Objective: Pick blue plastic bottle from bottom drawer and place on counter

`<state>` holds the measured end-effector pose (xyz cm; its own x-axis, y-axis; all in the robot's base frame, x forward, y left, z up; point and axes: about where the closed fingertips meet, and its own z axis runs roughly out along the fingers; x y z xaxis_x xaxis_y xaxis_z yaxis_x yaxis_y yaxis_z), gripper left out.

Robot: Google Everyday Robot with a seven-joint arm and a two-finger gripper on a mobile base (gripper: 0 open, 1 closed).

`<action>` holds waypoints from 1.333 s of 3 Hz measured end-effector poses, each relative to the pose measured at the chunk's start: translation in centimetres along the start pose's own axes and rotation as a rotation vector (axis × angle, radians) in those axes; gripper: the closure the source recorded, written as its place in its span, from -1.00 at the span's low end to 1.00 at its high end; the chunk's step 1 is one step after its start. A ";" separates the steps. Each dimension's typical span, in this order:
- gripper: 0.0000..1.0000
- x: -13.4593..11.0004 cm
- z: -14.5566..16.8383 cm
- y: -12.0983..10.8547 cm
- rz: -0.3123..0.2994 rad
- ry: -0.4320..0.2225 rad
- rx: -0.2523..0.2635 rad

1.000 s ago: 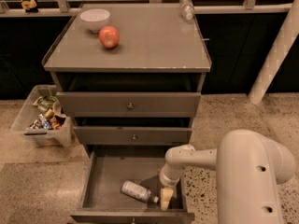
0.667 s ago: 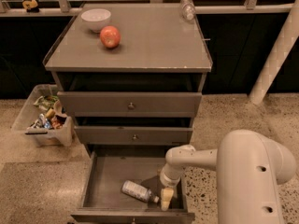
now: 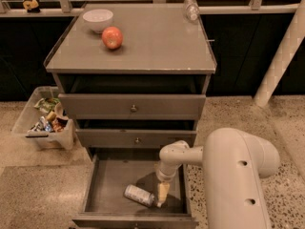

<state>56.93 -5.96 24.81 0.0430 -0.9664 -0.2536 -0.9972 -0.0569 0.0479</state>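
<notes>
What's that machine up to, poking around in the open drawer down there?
The robot's arm reaches down into the open bottom drawer. Its gripper sits right beside the blue plastic bottle, which lies on its side on the drawer floor, not yet lifted. The counter above, where the bottle is meant to go, holds a bowl, an apple and a clear bottle.

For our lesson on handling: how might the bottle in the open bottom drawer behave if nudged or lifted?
The bottle lies on its side on the drawer floor, so a nudge would probably roll it. Small and plastic-looking, it is likely light. The gripper hangs close beside it, inside the drawer.
</notes>
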 end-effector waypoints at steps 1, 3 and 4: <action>-1.00 -1.8 1.5 -2.5 -0.011 -0.086 0.139; -1.00 -2.7 2.1 -3.7 -0.015 -0.117 0.192; -1.00 -4.7 5.4 -4.7 -0.019 -0.170 0.215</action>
<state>61.13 0.21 20.56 0.0689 -0.9085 -0.4121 -0.9871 -0.0023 -0.1601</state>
